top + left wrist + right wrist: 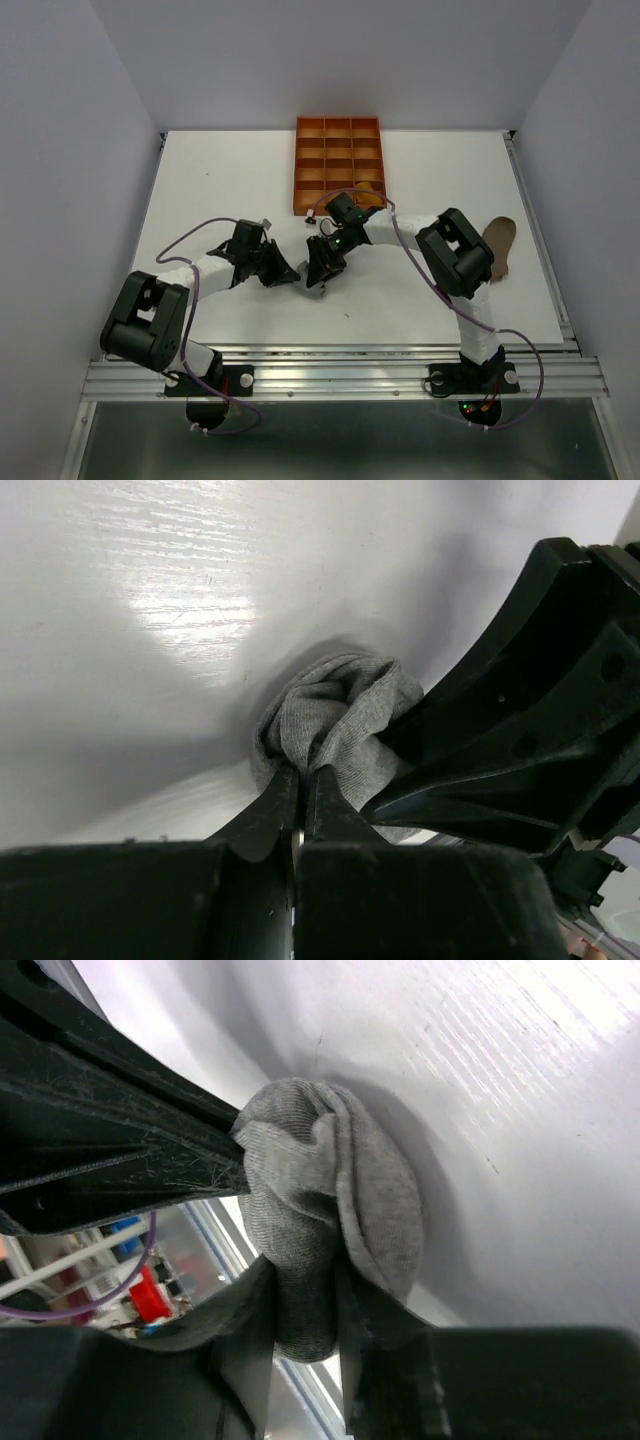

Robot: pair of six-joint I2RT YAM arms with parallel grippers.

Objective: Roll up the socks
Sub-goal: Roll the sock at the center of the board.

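The grey sock (335, 715) sat bunched in the middle of the counter (150, 570). I judged it soft, light and apt to unroll, so best held by its bulk. My left fingers (272, 805) were clenched on a thin fold, and my right fingers (250, 1335) were opening around the bundle.

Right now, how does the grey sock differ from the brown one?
The grey sock is bunched into a wad; the brown sock lies flat. Only the left arm's jaws are shut on the grey sock; nothing touches the brown sock. The grey sock is mid-table between the arms; the brown sock lies near the right edge. Both rest on the white table.
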